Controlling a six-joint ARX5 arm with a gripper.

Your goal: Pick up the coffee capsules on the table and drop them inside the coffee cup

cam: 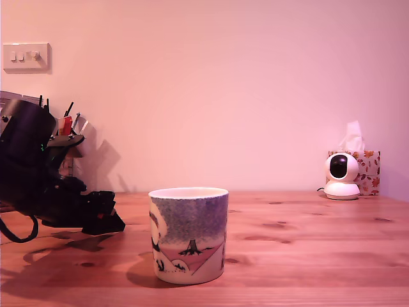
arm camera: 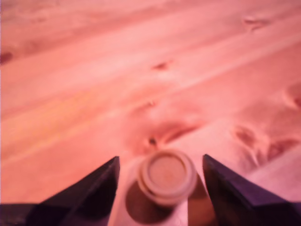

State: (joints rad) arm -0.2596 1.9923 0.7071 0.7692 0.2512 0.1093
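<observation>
We were at the grasping step for one capsule (arm camera: 166, 176), and nothing was picked yet. In the wrist view the gripper (arm camera: 161, 188) was open, its two dark fingers (arm camera: 96, 188) standing apart on both sides of the capsule, which sat on the table (arm camera: 94, 84) with its round flat end toward the camera. The picture was blurred and very pink, so we could not tell its colour, and we could not tell if a finger touched it; a gap showed on each side. In the exterior view the arm (cam: 38, 179) was low over the table at the view's left, and the capsule itself was hidden there. The cup (cam: 188, 233) stood upright near the front edge, about the middle of that view, well to the right of the gripper, with its mouth open upward. We saw no second capsule in either view. We judged that the next move called for closing the jaws squarely on the small tapered body, since it could slip or tip, then lifting and carrying it right, above the cup rim, before release.
</observation>
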